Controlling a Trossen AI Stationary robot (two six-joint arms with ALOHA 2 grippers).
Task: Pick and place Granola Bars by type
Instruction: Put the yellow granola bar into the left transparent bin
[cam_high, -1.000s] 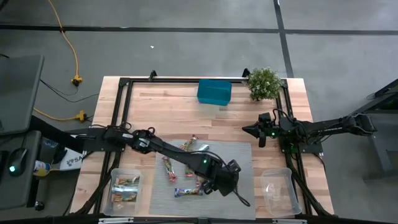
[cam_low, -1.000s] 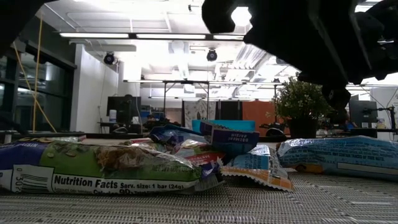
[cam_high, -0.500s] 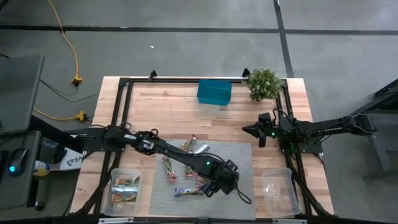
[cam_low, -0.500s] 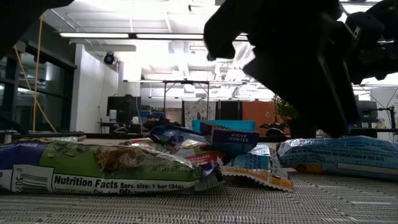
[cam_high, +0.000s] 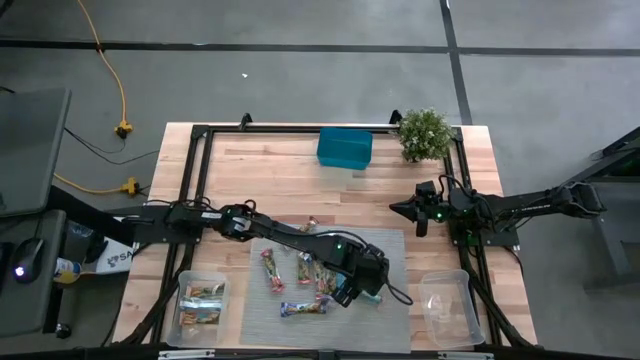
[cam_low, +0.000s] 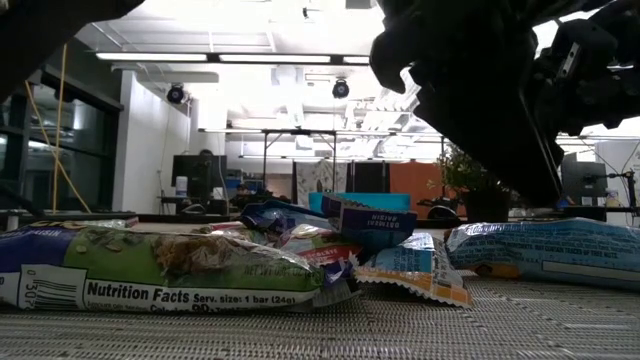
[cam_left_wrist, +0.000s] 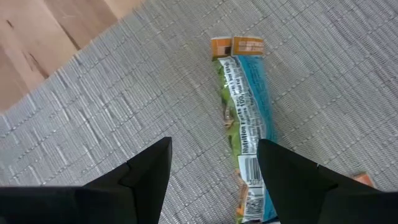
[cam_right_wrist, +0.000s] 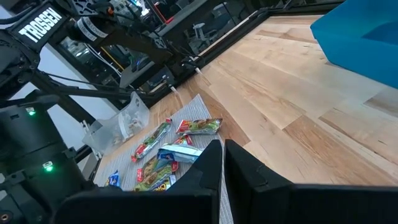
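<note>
My left pincer (cam_left_wrist: 211, 168), spread open, hovers over the blue Granola Bar (cam_left_wrist: 247, 118) at the frame's lower centre; descending off-centre could nudge it away instead of gripping.

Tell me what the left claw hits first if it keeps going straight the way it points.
Most likely the blue-and-green granola bar on the grey mat: the open left claw points down, the bar lying just off centre between its fingers, though depth is unclear.
</note>
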